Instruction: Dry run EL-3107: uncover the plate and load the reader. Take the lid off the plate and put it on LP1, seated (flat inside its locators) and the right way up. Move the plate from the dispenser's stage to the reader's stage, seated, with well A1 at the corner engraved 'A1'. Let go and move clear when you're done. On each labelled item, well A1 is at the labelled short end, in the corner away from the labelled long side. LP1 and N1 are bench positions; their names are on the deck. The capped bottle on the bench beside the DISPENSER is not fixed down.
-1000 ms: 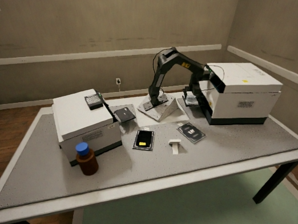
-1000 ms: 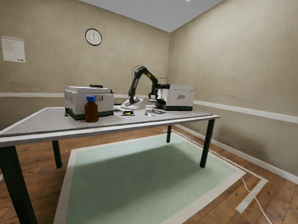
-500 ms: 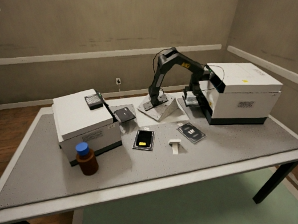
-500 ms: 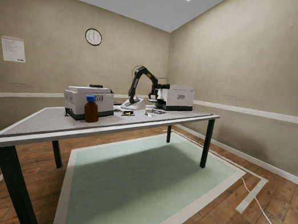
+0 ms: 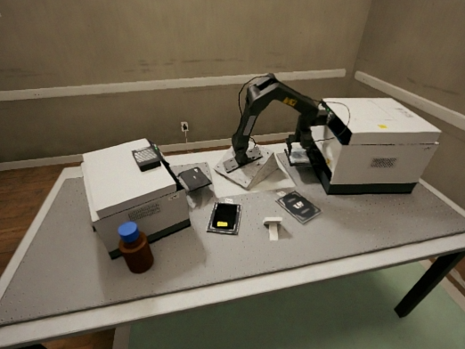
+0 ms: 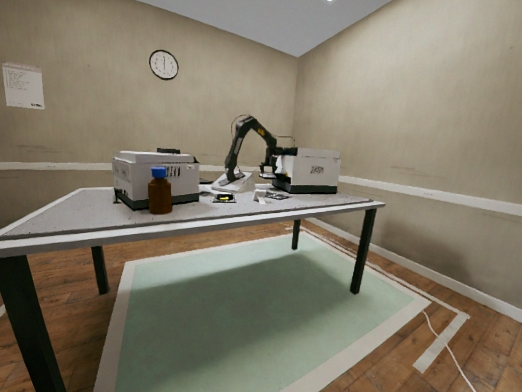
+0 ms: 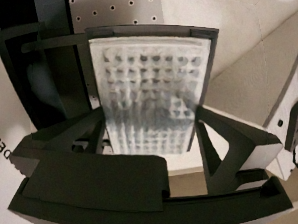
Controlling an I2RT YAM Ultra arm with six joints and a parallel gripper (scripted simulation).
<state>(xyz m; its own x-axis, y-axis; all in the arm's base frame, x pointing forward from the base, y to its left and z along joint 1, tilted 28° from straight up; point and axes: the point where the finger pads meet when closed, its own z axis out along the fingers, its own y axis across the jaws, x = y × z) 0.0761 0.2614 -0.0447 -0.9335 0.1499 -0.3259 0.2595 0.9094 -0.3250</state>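
Note:
The pale plate with rows of wells lies level between the fingertips of my gripper, which is shut on its two long sides. It is at the stage beside the reader; whether it touches the stage is unclear. No separate lid shows on it, and its A1 corner is not readable. The stage of the dispenser holds no plate. A black flat piece with a yellow label lies within the left bench position's frame.
The amber bottle with a blue cap stands upright before the dispenser. A dark gridded block is on top of the dispenser. A second bench position and a small white stand are at mid-table. The reader's front is close beside the gripper.

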